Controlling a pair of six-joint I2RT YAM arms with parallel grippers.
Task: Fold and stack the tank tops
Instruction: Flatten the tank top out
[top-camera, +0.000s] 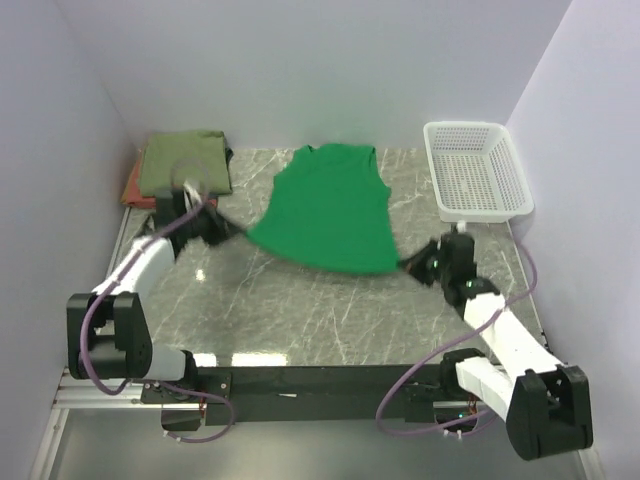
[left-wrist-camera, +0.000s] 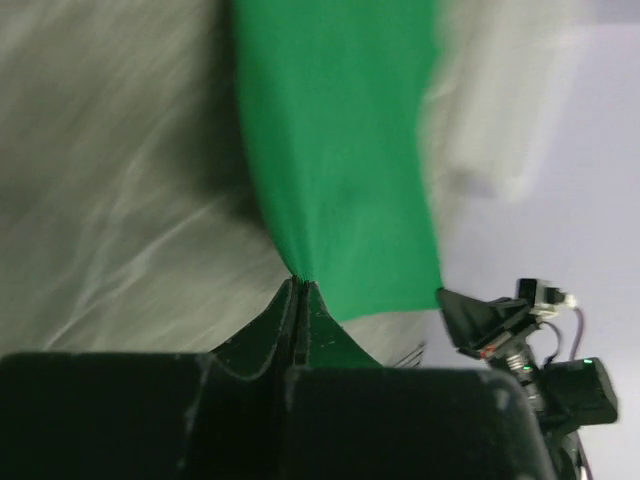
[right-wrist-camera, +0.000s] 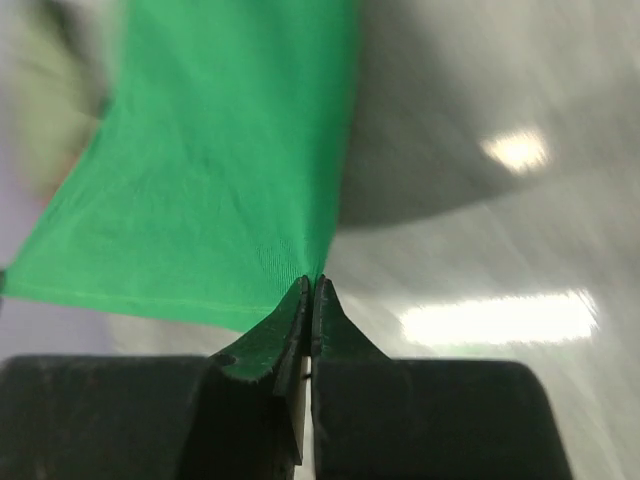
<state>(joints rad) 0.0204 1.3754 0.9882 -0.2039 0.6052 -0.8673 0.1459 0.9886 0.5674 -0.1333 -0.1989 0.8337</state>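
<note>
From above, the plain bright green cloth tank top (top-camera: 325, 205) lies mid-way across the tabletop (top-camera: 300, 310), its near hem raised between the left end effector (top-camera: 235, 232) and right end effector (top-camera: 408, 265). A folded olive green top (top-camera: 185, 160) sits far left on a rust-red top (top-camera: 131, 186). The left wrist view shows fingers (left-wrist-camera: 270, 325) pinched shut on a hem corner, and the right wrist view shows likewise. Both bites look shallow, so uneven pulling could slip a corner and skew the fold.

White mesh basket (top-camera: 478, 170) sits at the far right of the marble table (top-camera: 300, 310)
</note>
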